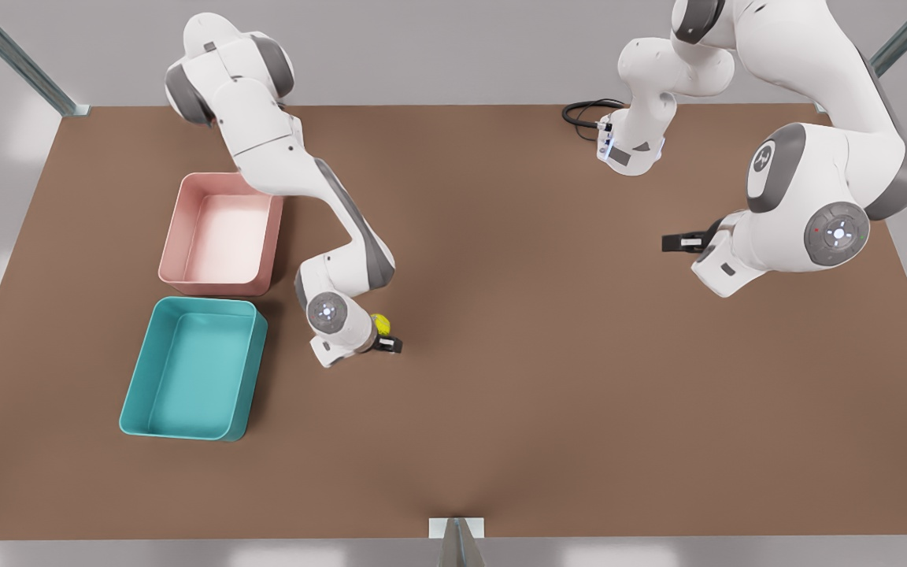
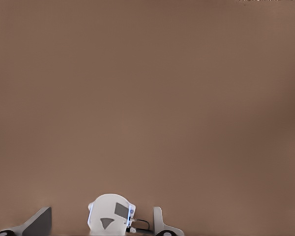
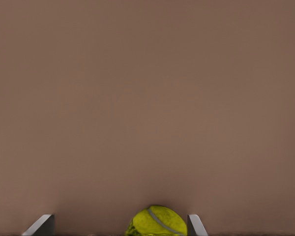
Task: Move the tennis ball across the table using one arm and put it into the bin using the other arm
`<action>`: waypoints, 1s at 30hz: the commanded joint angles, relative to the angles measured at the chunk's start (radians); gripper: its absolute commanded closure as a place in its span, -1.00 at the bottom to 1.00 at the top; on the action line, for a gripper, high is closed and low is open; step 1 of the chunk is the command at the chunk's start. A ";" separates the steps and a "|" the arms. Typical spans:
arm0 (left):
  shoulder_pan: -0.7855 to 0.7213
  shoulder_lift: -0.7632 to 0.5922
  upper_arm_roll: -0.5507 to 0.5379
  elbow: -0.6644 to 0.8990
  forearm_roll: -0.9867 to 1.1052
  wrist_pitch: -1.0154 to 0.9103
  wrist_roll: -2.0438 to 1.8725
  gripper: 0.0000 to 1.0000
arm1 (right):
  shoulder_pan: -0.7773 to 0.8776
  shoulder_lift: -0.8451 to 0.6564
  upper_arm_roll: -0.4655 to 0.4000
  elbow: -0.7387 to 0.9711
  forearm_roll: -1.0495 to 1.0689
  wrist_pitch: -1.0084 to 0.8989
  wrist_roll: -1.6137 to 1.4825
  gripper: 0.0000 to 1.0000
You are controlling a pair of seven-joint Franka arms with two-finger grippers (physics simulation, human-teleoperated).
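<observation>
The tennis ball [image 1: 380,323] [image 3: 158,222] lies on the brown table [image 1: 540,370], a little to the right of the teal bin [image 1: 253,378] in the front view. My right gripper [image 1: 387,340] [image 3: 119,217] is low over the table and open. The ball sits between its fingers, close to one finger [image 3: 194,223] and well apart from the other. My left gripper [image 1: 678,242] [image 2: 102,210] hangs open at the front view's right with nothing between its fingers.
A pink tub [image 1: 178,228] stands just behind the teal bin. An arm base [image 1: 631,142] [image 2: 110,216] with a black cable is at the back right of the front view. A metal post [image 1: 457,543] rises at the front edge.
</observation>
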 commanded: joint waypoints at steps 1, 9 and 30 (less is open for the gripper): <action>0.000 -0.001 0.000 0.000 0.000 -0.014 -0.218 -1.00 | 0.016 -0.009 0.000 -0.019 0.002 0.008 0.129 -1.00; 0.000 0.002 0.000 0.000 -0.001 -0.017 -0.218 -1.00 | 0.017 -0.068 -0.004 -0.132 -0.012 0.014 0.116 -1.00; -0.002 0.003 0.000 -0.003 -0.001 -0.018 -0.218 -1.00 | 0.049 0.025 -0.007 -0.168 -0.014 0.129 0.119 -1.00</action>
